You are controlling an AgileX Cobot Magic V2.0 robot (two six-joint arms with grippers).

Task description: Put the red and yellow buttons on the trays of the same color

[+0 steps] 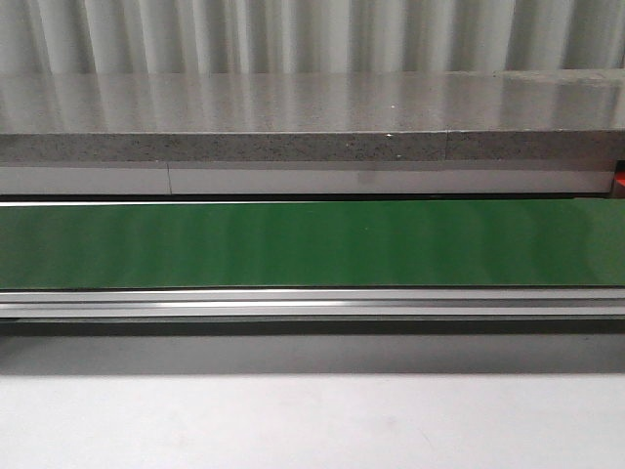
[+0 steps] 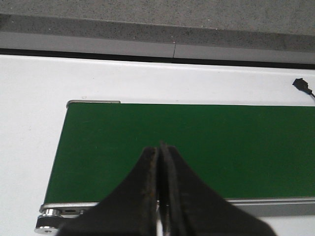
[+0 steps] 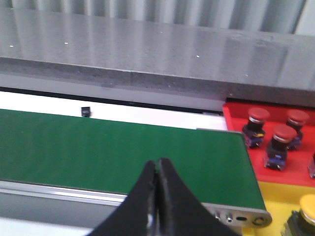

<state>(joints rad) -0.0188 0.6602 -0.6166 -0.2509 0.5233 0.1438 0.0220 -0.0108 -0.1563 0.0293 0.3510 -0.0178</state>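
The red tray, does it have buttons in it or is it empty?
Not empty. The red tray has at least four red buttons standing in it, beside the green belt; its far side runs out of view.

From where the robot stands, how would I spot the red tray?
Find the long green belt and follow it to its right end. Just beyond lies the red tray, holding at least four red-capped buttons. The tray beside it is yellow.
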